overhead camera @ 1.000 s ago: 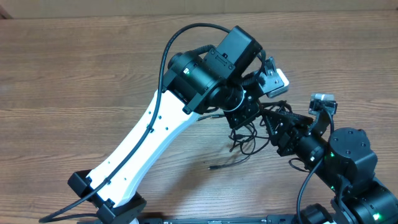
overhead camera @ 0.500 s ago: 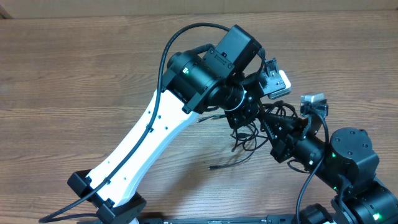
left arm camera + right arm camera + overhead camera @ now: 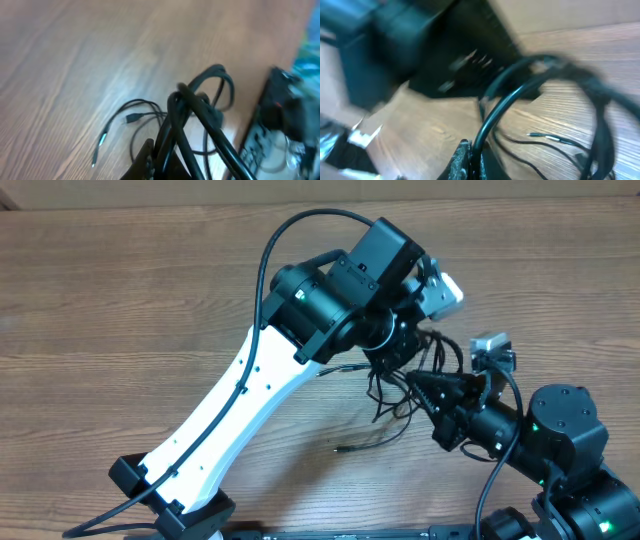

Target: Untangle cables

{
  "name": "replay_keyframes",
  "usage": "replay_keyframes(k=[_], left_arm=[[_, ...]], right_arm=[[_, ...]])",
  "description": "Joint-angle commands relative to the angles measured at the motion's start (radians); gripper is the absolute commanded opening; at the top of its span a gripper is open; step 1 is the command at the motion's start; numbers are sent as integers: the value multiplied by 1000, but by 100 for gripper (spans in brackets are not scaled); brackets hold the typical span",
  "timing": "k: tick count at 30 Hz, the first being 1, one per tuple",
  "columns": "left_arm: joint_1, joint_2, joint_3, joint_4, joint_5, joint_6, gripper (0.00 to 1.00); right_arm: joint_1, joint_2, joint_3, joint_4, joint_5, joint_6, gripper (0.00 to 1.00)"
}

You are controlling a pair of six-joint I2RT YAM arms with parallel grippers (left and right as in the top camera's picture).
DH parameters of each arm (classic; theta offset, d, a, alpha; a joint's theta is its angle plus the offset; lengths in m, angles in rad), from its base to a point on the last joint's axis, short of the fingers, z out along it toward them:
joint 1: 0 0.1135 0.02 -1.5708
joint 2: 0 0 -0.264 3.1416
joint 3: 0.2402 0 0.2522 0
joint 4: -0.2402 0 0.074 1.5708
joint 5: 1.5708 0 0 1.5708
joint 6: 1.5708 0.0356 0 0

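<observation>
The cables [image 3: 398, 398] are a tangle of thin black cords held up over the wooden table between the two arms, and one plug tip [image 3: 341, 447] trails off to the left. My left gripper [image 3: 402, 352] hangs over the tangle's top. In the left wrist view it [image 3: 159, 152] is shut on looped cords [image 3: 200, 102] that rise off the table. My right gripper [image 3: 424, 386] reaches into the tangle from the right. The right wrist view shows it [image 3: 476, 150] shut on a single cord [image 3: 506, 102] that curves up and away. Loose plug ends [image 3: 102, 137] [image 3: 540, 135] lie on the wood.
The left arm's white link [image 3: 235, 405] crosses the table diagonally from the lower left, and its black wrist [image 3: 415, 47] fills the right wrist view's upper left. The right arm's black body [image 3: 560, 430] sits at the lower right. A thick arm wire [image 3: 275, 250] arcs above.
My right gripper has shut on a cord and slid left into the tangle. The left wrist has shifted slightly up, and the cords are drawn tighter between the two grippers.
</observation>
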Motion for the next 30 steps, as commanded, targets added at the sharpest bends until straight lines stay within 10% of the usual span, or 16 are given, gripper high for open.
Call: replay_keyframes(k=[1, 18, 30], left_arm=[[5, -14, 21, 39, -140, -165, 4], [78, -14, 21, 90, -275, -425, 4], [164, -14, 21, 93, -102, -364, 4]], right_arm=[[5, -10, 20, 3, -169, -77, 4], [5, -10, 20, -60, -357, -174, 4], [5, -10, 19, -274, -221, -173, 4]])
